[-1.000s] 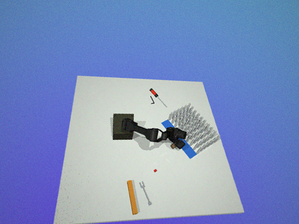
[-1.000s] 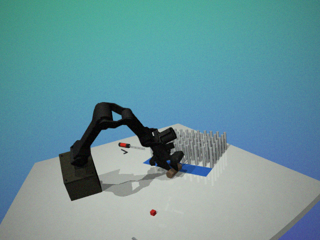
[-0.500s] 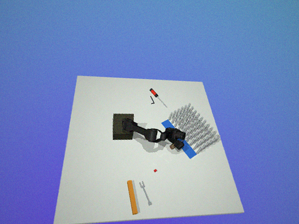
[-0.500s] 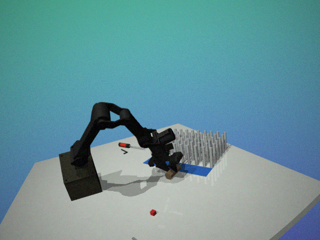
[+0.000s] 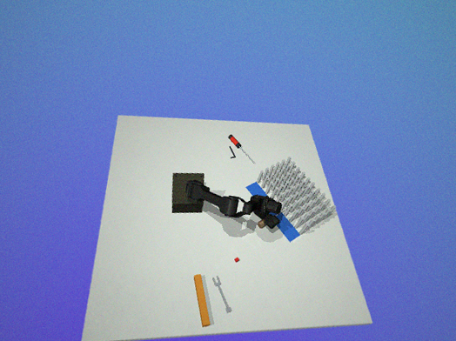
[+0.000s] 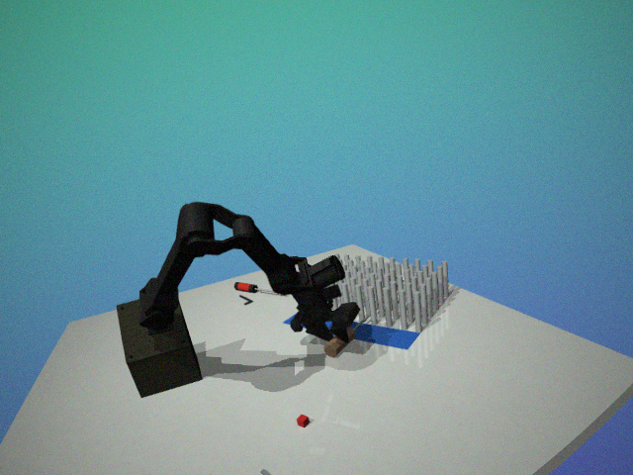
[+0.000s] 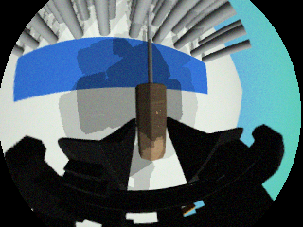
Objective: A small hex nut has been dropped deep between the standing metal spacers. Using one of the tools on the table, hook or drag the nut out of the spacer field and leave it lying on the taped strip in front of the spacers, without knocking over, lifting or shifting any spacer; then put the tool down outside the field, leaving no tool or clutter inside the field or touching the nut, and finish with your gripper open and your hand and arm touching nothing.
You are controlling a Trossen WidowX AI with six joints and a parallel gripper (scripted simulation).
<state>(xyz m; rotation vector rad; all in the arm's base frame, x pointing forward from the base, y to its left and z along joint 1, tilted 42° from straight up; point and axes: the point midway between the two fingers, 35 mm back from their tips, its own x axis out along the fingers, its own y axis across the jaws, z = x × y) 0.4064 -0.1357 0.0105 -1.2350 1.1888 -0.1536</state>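
My gripper (image 5: 267, 221) (image 6: 341, 335) (image 7: 151, 120) is shut on the brown wooden handle of a tool (image 5: 261, 224) (image 6: 333, 347) (image 7: 151, 101), low over the near side of the blue taped strip (image 5: 290, 231) (image 6: 391, 336) (image 7: 40, 76). The tool's thin metal shaft (image 7: 150, 61) runs forward across the strip and in among the standing grey spacers (image 5: 315, 200) (image 6: 417, 312) (image 7: 103, 19). Its far end is hidden among them. The spacers that show stand upright. The hex nut cannot be made out in any view.
A red-handled screwdriver (image 5: 234, 141) (image 6: 245, 287) and a black hex key (image 5: 232, 152) (image 6: 246, 299) lie beyond the arm. A red cube (image 5: 236, 259) (image 6: 303, 421), an orange bar (image 5: 201, 300) and a grey wrench (image 5: 223, 296) lie on the near side. The arm's base (image 5: 185, 209) (image 6: 163, 378) stands left.
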